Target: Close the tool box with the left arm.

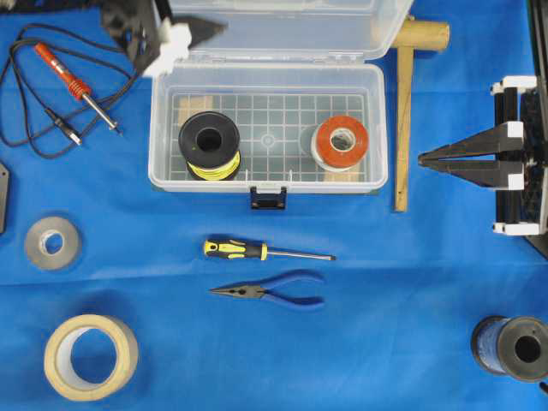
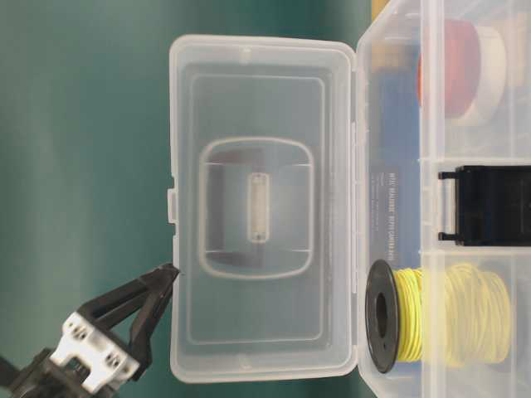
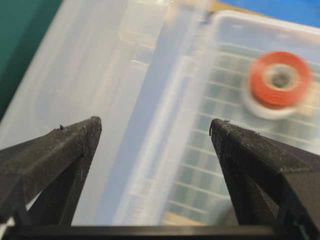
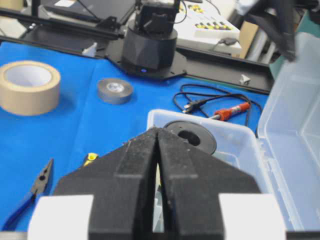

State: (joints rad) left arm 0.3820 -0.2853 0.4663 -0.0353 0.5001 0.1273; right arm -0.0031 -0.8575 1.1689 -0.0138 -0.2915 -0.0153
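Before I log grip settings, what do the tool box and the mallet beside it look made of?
The tool box: clear, glossy plastic, seemingly; the spools show through its walls. The mallet: pale, matte wood by its tan colour, probably unfinished, though no grain is discernible.

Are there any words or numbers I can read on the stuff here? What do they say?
Nothing reads clearly.
Box seen through the tool box's clear wall: small white print runs beside the hinge in the table-level view, too small and blurred to read.
Box behind the robot base: yellow and black marks, too blurry to read.
Screwdriver, pliers, tape rolls and wire spools: no lettering shows.
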